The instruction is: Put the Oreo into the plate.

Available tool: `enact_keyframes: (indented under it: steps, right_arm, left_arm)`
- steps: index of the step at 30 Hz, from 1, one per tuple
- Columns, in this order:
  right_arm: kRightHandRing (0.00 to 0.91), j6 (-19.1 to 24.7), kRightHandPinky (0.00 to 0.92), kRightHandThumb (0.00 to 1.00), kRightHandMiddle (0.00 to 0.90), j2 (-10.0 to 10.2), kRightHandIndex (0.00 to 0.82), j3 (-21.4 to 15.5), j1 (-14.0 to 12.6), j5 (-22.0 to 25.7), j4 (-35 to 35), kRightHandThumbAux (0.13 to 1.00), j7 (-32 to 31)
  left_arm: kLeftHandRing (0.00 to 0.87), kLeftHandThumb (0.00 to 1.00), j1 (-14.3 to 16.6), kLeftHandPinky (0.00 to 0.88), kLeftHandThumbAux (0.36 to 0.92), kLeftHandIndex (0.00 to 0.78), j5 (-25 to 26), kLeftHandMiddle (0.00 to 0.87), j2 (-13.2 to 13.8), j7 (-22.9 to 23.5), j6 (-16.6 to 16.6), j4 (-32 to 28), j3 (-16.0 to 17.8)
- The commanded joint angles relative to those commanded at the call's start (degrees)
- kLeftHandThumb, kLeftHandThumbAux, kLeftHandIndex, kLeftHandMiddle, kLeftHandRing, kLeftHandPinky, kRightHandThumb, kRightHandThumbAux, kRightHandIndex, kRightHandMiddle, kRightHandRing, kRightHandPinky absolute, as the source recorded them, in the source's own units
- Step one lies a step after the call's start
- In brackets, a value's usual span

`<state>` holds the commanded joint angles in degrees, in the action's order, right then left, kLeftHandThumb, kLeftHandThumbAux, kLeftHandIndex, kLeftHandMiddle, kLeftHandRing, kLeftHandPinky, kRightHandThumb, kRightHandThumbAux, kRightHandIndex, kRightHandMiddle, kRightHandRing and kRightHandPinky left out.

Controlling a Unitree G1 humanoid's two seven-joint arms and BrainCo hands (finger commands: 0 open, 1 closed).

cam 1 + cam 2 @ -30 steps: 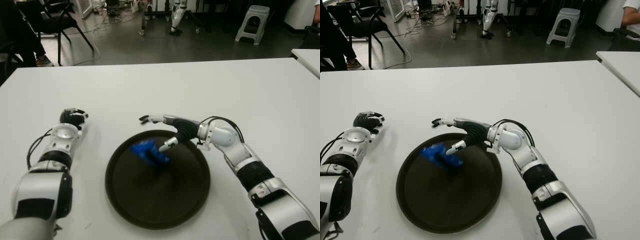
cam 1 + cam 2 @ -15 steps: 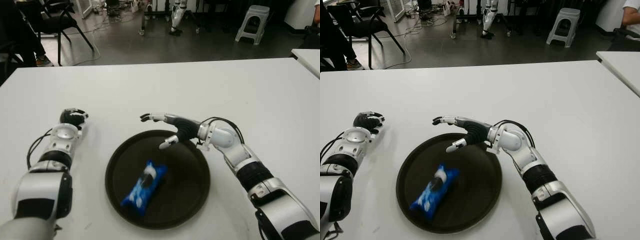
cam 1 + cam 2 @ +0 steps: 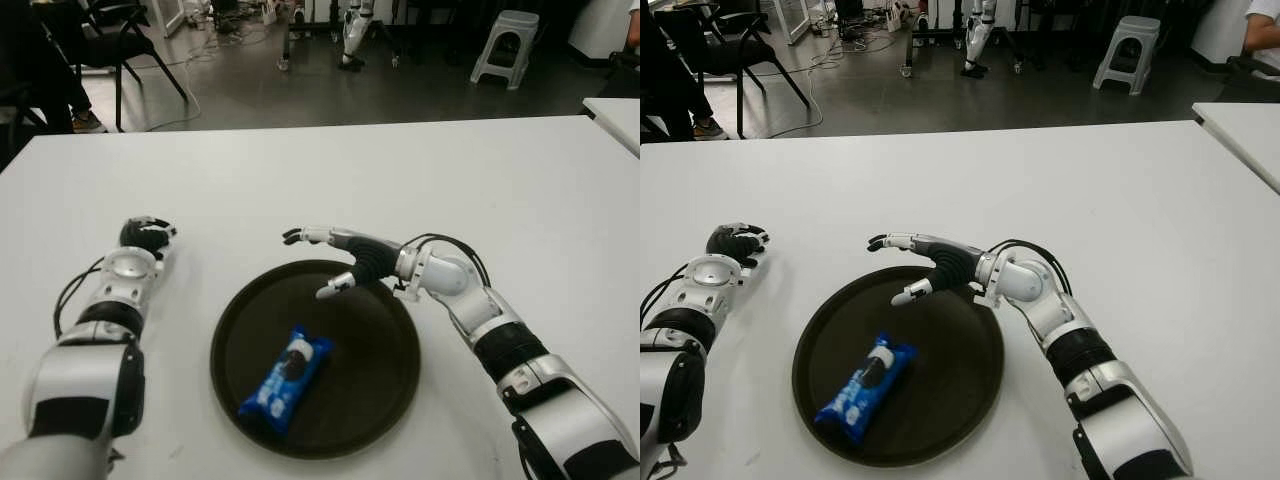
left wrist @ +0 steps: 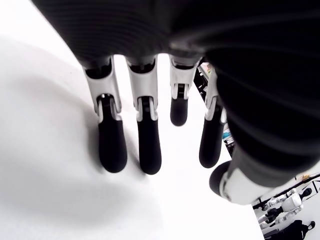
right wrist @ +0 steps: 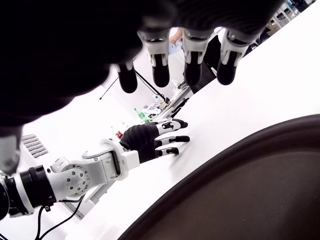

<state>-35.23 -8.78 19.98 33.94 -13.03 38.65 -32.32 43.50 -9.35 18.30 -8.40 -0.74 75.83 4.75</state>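
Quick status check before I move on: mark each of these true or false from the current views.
1. The Oreo pack lies inside the plate. True.
2. The right hand grips the Oreo pack. False: its fingers are spread and hold nothing, above the plate's far rim.
3. The left hand shows left of the plate, holding nothing. True.
4. The Oreo pack lies on the table outside the plate. False: it is within the rim.
5. The plate is white. False: it is dark.

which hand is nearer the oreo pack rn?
Right. The right hand hovers open over the plate's far rim, just beyond the Oreo pack. The left hand shows on the table, well off the plate's left.
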Motion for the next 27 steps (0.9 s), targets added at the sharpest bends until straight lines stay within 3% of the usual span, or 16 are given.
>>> enact_keyframes:
  steps: [15,22,24,27]
  right_arm:
    - [0.0,-0.6,0.0,0.08,0.0,0.3,0.0,-0.7,0.2,0.3,1.6,0.429,1.5]
    - [0.0,-0.1,0.0,0.06,0.0,0.2,0.0,-1.5,0.7,-0.2,2.4,0.389,3.7]
    - [0.0,0.0,0.0,0.036,0.0,-0.2,0.0,-2.5,4.3,-1.3,10.1,0.386,7.4]
    - [0.0,0.3,0.0,0.029,0.0,-0.9,0.0,-3.2,7.2,-2.3,16.0,0.357,11.2]
  left_arm:
    - [0.156,0.679,0.2,0.167,0.725,0.398,0.2,0.143,0.0,-0.1,0.8,0.1,0.2]
    - [0.153,0.675,0.2,0.157,0.727,0.398,0.0,0.141,-0.2,-0.2,0.8,0.0,0.0]
    - [0.144,0.675,0.2,0.147,0.727,0.398,-0.2,0.135,-0.1,-0.1,0.6,0.0,-0.2]
    - [0.137,0.674,0.2,0.139,0.727,0.397,-0.3,0.129,-0.1,0.0,0.7,0.0,-0.4]
